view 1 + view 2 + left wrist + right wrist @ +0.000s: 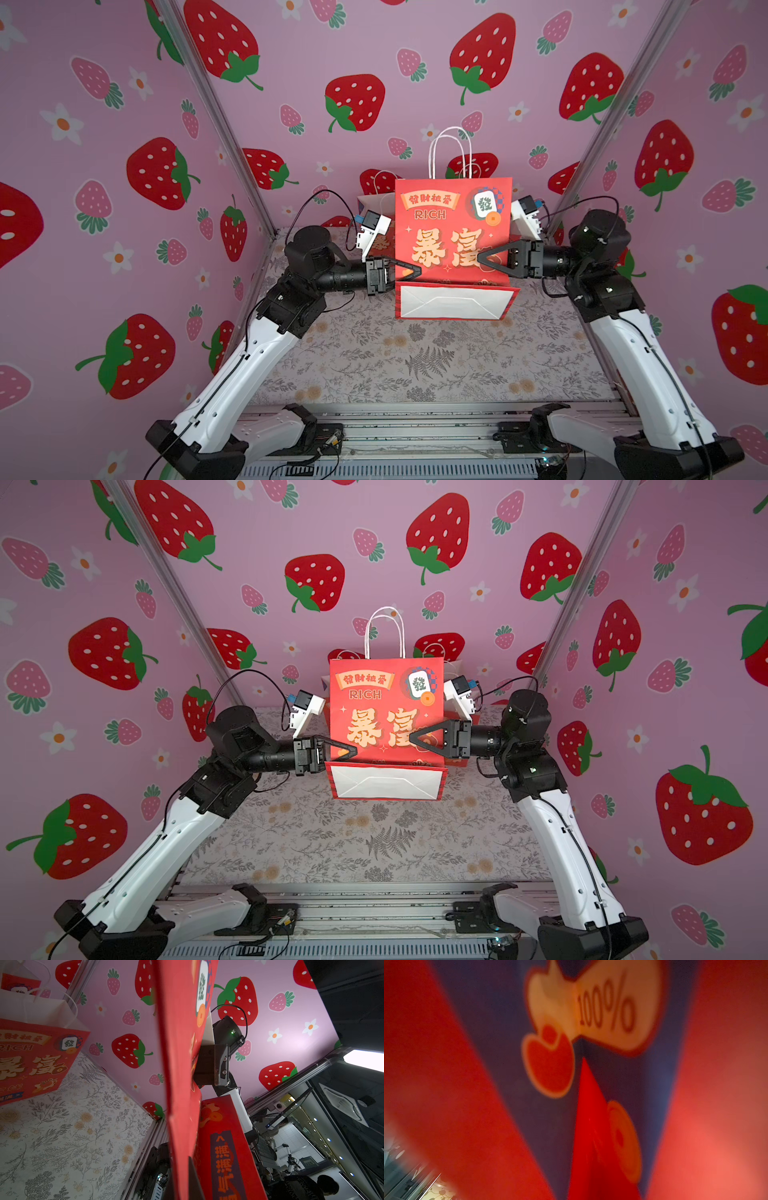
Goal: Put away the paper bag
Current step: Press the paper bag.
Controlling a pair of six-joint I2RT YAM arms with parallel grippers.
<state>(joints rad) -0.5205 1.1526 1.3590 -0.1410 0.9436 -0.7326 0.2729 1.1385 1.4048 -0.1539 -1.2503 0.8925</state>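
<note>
One flattened paper bag (453,232) stands upright near the back of the table (415,365). Looks light and crease-prone, so I'd grab the folded side edges. Its left side edge is pinched by the left gripper (409,272); the right gripper (484,257) is at the other side, can't tell if it's clamped.

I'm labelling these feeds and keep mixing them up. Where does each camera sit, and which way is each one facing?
Top views: one stereo head, high above the arm bases, looking down toward the back wall; both arms, left claw, right claw, paper bag.
Left wrist: on the left arm, looking across the bag's edge at the right arm and a second bag.
Right wrist: against the bag's side print, blurred; no robot parts visible.
Shared: top and left-wrist views both show both bags.
</note>
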